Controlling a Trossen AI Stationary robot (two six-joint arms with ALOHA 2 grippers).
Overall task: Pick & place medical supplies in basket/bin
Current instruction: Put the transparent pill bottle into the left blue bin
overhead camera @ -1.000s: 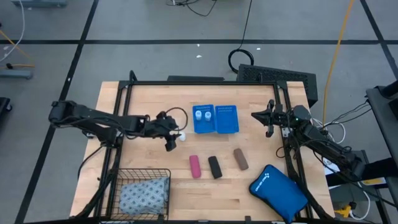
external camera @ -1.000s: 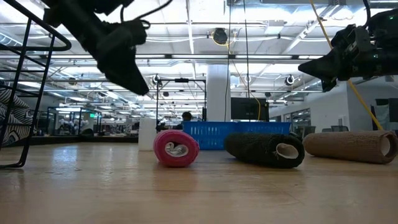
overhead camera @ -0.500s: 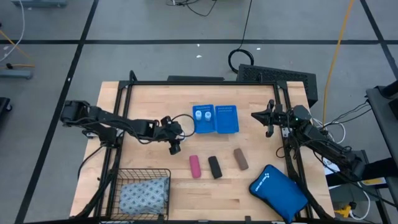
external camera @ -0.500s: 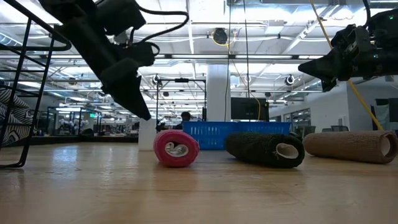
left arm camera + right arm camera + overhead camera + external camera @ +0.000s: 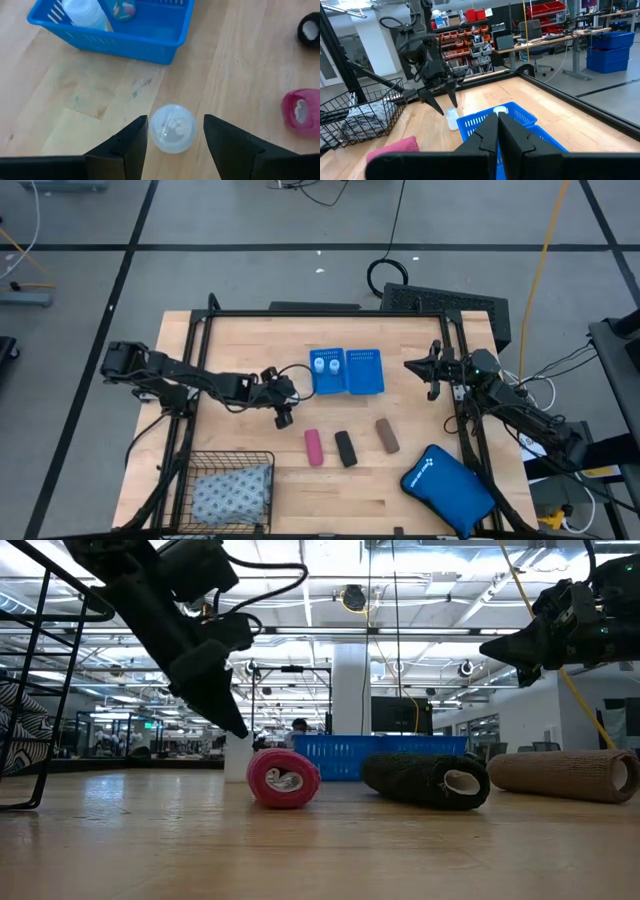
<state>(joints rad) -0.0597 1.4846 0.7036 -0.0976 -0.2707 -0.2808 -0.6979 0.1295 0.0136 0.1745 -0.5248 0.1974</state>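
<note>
while the left gripper (image 5: 283, 418) hangs over the desk (image 5: 240, 340), a lone white vial (image 5: 172, 127) stands on the wood right between its two dark fingers (image 5: 125, 147), which are spread a little wider than the vial and do not visibly touch it. seen from above, the vial sits at about 8 o'clock from the blue tray (image 5: 347, 371), near its corner but apart from it. the tray holds two more vials (image 5: 325, 364) in its left compartment; its right compartment shows only the perforated floor.

nothing lies between the fingers and the vial. at 4 o'clock from the gripper, three rolls lie in a row on the desk: the pink roll (image 5: 314, 447) nearest, then the black roll (image 5: 345, 448), then the brown roll (image 5: 387, 436), each apart from the next. the wire basket (image 5: 228, 461) stands at the desk's 7 o'clock corner with the dotted soft pack (image 5: 232, 491) lying inside it. a bright-blue zip pouch (image 5: 447, 487) lies at the 5 o'clock corner, partly over the edge.

the left arm reaches in from the desk's 9 o'clock side, stretched low and long, wrist bent so the fingers point steeply down at the wood. the right gripper (image 5: 432, 373) waits at the 3 o'clock edge, raised above the desk, fingers pressed together on nothing.
</note>
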